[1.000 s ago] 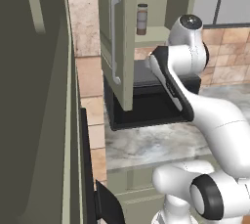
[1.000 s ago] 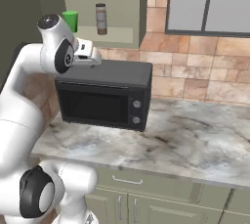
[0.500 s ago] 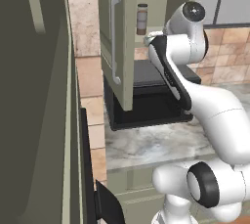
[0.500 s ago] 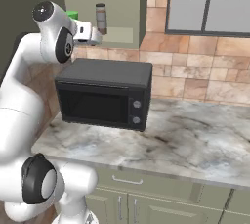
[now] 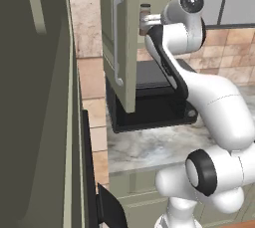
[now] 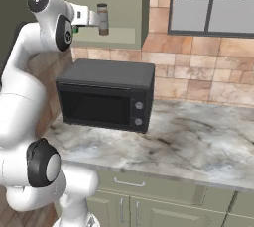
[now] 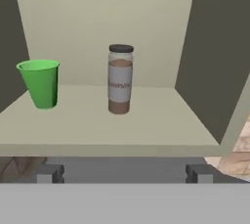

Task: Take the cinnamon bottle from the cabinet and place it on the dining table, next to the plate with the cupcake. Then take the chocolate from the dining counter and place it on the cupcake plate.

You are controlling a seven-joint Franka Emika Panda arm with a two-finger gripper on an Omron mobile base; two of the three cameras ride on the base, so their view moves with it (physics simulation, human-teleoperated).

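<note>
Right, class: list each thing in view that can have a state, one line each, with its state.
Cabinet: door open.
Cinnamon bottle: upright on the shelf, capped, not held.
Green cup: upright on the shelf, apart from the bottle.
End effector: open, in front of the shelf, short of the bottle.
Microwave: door shut.

Cabinet door (image 5: 119,43) hides none of cinnamon bottle (image 5: 145,13).
</note>
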